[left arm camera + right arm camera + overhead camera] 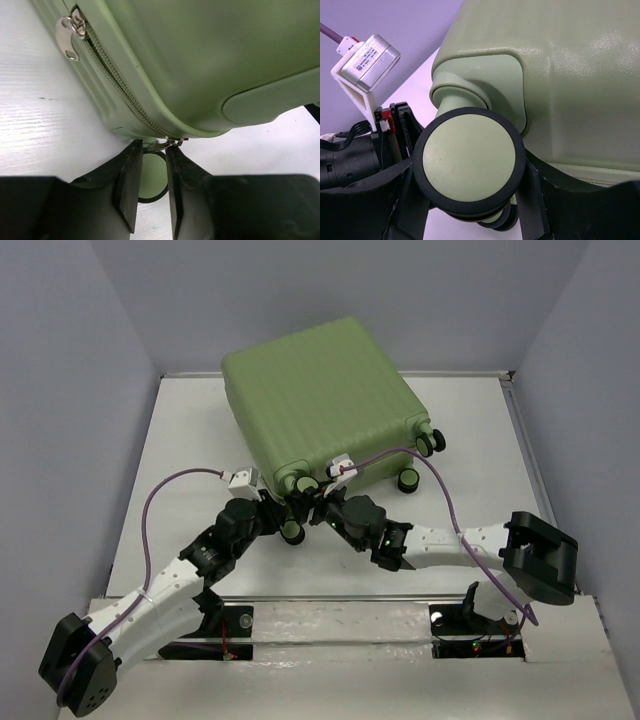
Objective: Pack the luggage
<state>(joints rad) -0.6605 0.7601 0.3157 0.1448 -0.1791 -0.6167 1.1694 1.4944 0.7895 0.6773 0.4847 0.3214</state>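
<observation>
"On the table (180,470), how did the luggage (320,400) lie?" asked the first observer.

"Flat, shell shut, at mid-table toward the far edge, wheels turned to the arms. Both grippers met at its near corner."

"The right gripper (469,170)?"

"Its fingers sat on either side of one wheel (470,150), touching the black rim both sides. That read as a clamp on the wheel, probably to brace the luggage so it would not slide when the other arm pulled."

"And the left gripper (152,150)?"

"Low at the seam. Its fingers stood narrowly apart with a zip pull (167,143) right at the tips. Whether they had it pinched or only bracketed it could not be told."

"The zip?"

"Teeth parted along the stretch in the left wrist view, up to a second pull (70,35) lying against the shell. Packing looked nearly finished: what remained was likely drawing the near pull along the seam, hence the low approach in line with the track."
</observation>
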